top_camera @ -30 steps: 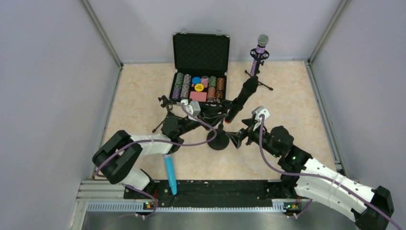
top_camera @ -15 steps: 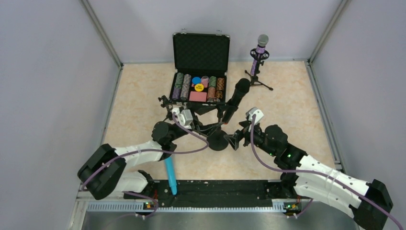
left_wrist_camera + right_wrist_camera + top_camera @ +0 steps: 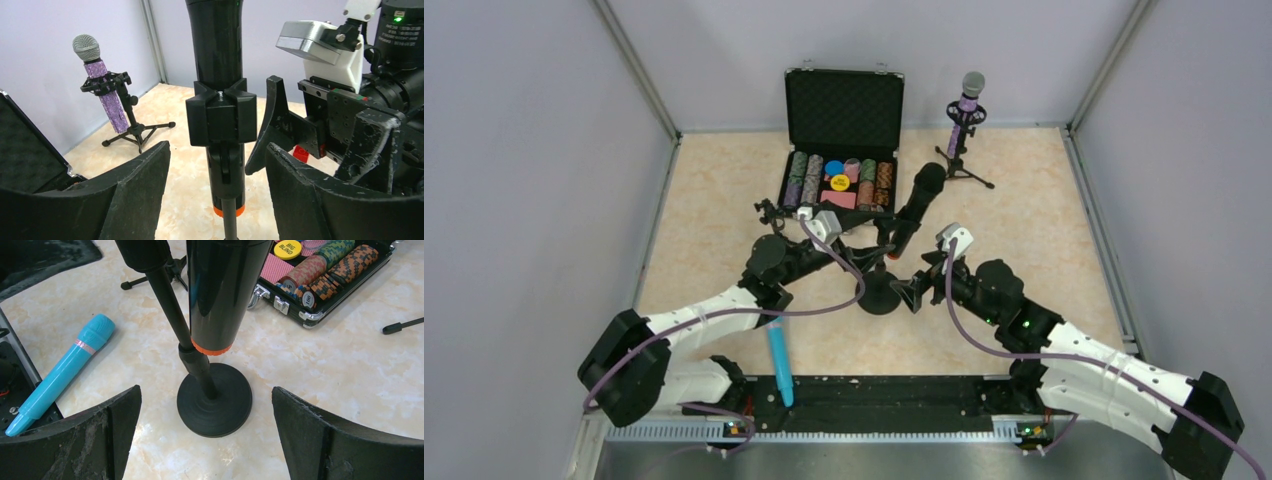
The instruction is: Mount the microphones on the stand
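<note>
The black microphone (image 3: 914, 212) is leaning in the clip (image 3: 221, 117) of the round-base stand (image 3: 881, 293) between the left claw (image 3: 869, 252) and right claw (image 3: 914, 291), both gaping wide and gripping nothing, so a finger brushing it on retreat could be tipping the top-heavy stand over.

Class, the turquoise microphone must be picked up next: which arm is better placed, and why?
Left. The turquoise microphone lies on the left arm's side, by its forearm, and the left gripper is open. The right gripper, also open, sits beyond the black stand, farther away.
</note>
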Robot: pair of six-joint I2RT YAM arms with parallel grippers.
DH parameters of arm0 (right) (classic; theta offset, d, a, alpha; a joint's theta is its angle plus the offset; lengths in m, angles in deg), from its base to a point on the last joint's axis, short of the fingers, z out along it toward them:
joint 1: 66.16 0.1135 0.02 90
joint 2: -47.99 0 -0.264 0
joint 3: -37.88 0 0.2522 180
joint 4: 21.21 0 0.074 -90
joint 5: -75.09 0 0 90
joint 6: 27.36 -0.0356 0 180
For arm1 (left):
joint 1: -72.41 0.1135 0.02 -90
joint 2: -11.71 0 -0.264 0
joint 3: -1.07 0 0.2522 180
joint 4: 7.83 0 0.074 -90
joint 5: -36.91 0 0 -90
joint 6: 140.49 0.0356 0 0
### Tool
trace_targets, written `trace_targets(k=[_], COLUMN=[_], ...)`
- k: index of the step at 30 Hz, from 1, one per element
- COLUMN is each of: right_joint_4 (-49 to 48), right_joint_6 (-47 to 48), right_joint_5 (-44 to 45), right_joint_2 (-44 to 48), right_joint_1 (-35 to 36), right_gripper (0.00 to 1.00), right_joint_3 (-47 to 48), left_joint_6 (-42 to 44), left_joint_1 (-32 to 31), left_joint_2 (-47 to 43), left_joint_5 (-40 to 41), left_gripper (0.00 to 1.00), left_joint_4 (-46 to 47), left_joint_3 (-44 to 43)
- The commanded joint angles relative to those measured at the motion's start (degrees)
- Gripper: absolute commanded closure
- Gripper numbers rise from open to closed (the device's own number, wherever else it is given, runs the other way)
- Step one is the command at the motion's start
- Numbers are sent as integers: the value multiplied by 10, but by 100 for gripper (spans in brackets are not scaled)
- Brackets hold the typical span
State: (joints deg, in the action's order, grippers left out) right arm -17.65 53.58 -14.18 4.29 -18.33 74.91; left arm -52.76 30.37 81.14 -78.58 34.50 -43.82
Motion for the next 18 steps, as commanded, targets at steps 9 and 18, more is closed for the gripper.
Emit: trace_targets(k=[9,18], right_joint_4=[-8,-7], right_joint_6=[0,3], right_joint_5=[-16,-11], right_joint_2=[3,13], right_joint_1=[6,7], right_gripper=[1,1], right_joint_3=[30,30], left_joint_6=[-32,-11], left_joint_1=[0,1], left_joint_2=[52,49], left_joint_5=[-21,-46], left_gripper=[59,100], left_joint_4=[-17,-72], left_joint_3=[-69,-86])
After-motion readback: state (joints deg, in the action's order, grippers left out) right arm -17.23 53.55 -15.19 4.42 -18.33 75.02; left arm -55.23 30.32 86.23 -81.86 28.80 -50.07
